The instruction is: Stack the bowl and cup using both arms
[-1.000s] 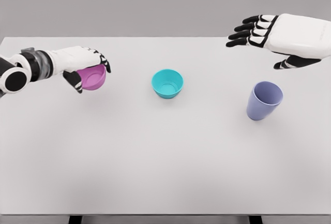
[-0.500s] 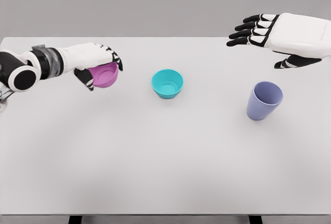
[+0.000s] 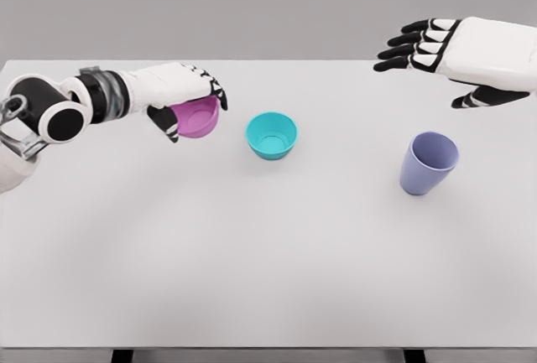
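Observation:
My left hand (image 3: 195, 107) is shut on a pink bowl (image 3: 198, 119) and holds it above the table, a short way left of the teal bowl (image 3: 272, 135). The teal bowl sits upright at the table's centre back. A lavender cup (image 3: 428, 163) stands on the right side of the table. My right hand (image 3: 436, 53) hovers open above and behind the cup, fingers spread and pointing left, holding nothing.
The white table (image 3: 268, 254) spans the whole view, with its front edge near the bottom of the picture. A grey wall lies behind it.
My left hand has carried the pink bowl rightward, closing most of the gap to the teal bowl. The right hand has shifted slightly right and up. The cup and the teal bowl stay put.

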Controlling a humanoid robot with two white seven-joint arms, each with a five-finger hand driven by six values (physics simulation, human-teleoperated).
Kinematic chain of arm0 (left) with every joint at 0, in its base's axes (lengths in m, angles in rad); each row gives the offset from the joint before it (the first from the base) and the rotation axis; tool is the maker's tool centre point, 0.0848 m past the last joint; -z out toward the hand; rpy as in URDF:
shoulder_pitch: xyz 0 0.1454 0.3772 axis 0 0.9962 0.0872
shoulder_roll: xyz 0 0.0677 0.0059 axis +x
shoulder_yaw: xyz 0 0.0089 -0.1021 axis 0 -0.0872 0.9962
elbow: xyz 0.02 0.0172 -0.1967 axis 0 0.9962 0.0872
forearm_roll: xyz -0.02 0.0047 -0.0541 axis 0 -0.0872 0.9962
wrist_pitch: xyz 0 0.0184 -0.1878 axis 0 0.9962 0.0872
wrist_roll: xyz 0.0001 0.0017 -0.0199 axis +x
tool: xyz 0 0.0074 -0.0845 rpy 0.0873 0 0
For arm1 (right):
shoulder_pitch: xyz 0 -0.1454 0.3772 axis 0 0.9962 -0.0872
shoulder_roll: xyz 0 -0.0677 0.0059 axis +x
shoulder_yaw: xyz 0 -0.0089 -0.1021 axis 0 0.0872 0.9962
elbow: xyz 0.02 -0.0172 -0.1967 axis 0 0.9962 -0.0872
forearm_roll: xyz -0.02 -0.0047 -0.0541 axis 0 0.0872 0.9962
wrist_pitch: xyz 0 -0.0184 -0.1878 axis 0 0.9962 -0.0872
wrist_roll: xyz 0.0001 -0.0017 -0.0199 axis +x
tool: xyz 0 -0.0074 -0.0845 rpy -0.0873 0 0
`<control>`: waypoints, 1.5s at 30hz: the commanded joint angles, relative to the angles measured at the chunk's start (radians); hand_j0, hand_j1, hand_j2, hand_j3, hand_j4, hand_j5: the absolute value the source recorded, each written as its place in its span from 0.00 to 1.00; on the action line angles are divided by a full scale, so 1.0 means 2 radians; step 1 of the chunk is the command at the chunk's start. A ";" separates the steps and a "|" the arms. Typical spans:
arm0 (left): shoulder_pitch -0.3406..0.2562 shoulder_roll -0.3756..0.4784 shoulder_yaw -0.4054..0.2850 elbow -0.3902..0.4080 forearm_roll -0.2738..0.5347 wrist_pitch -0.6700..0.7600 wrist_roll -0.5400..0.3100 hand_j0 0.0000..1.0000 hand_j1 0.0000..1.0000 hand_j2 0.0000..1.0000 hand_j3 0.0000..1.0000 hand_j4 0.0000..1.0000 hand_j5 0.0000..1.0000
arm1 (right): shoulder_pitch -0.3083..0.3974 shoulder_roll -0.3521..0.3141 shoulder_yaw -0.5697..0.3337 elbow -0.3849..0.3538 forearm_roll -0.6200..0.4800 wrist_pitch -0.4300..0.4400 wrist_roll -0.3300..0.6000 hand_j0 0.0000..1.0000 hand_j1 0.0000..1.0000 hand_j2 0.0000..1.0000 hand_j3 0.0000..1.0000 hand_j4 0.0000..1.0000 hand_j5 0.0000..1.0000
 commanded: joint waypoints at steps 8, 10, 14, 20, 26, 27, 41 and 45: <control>-0.001 -0.028 0.000 0.000 -0.003 0.001 0.000 0.70 0.70 0.70 0.70 0.70 0.70 | 0.002 -0.009 -0.008 0.000 0.001 0.002 0.000 1.00 1.00 1.00 1.00 1.00 1.00; -0.002 -0.033 -0.001 0.000 -0.004 0.001 0.000 0.70 0.70 0.70 0.70 0.70 0.70 | 0.018 -0.020 -0.020 -0.001 0.007 0.002 0.000 1.00 1.00 1.00 1.00 1.00 1.00; -0.003 -0.041 -0.002 0.000 -0.005 0.001 0.000 0.70 0.70 0.70 0.70 0.70 0.70 | 0.030 -0.022 -0.035 0.000 0.008 0.002 0.000 1.00 1.00 1.00 1.00 1.00 1.00; -0.005 -0.055 -0.003 0.001 -0.006 0.001 0.000 0.70 0.70 0.70 0.70 0.70 0.70 | 0.029 -0.079 -0.033 0.001 -0.022 0.002 0.000 1.00 1.00 1.00 1.00 1.00 1.00; -0.007 -0.077 -0.006 0.006 -0.011 0.001 0.000 0.70 0.70 0.70 0.70 0.70 0.70 | 0.025 -0.126 -0.032 0.000 -0.017 0.002 0.000 1.00 1.00 1.00 1.00 1.00 1.00; -0.007 -0.078 -0.006 0.006 -0.013 0.001 0.000 0.70 0.70 0.70 0.70 0.70 0.70 | 0.025 -0.126 -0.031 0.000 -0.017 0.002 0.000 1.00 1.00 1.00 1.00 1.00 1.00; -0.006 -0.110 -0.008 0.024 -0.029 0.002 0.000 0.69 0.69 0.69 0.69 0.69 0.69 | -0.023 -0.120 0.122 -0.001 -0.016 0.002 0.000 1.00 1.00 1.00 1.00 1.00 1.00; -0.006 -0.122 -0.009 0.035 -0.032 0.002 0.000 0.69 0.69 0.69 0.69 0.69 0.69 | -0.025 -0.104 0.123 0.000 -0.015 0.002 0.000 1.00 1.00 1.00 1.00 1.00 1.00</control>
